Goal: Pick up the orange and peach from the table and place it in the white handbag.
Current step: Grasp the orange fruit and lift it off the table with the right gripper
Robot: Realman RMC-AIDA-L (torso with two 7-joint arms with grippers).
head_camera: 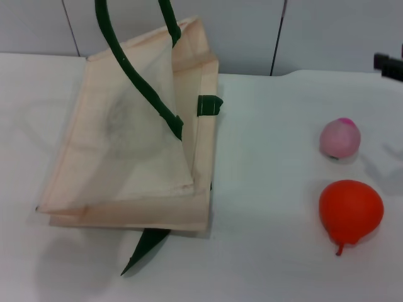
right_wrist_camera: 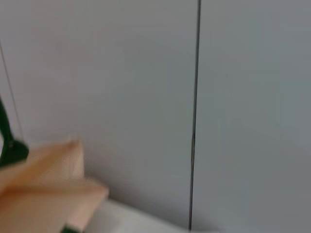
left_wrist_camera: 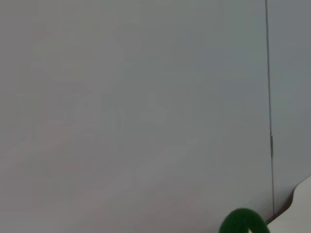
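The white handbag [head_camera: 135, 151] lies on the left of the table [head_camera: 271, 189] in the head view, its mouth facing right and partly lifted. Its two dark green handles [head_camera: 132, 69] rise past the top of that view. A green handle loop [left_wrist_camera: 243, 222] shows in the left wrist view, and a corner of the handbag [right_wrist_camera: 43, 189] shows in the right wrist view. The pale pink peach [head_camera: 340, 138] sits at the right of the table. The orange [head_camera: 350, 212] lies just in front of it, stem toward me. A dark part of my right gripper [head_camera: 389, 65] shows at the far right edge. My left gripper is out of view.
A grey panelled wall [head_camera: 315, 31] stands behind the table's back edge. A loose green strap end [head_camera: 146, 246] sticks out from under the bag's front. Bare tabletop lies between the bag and the two fruits.
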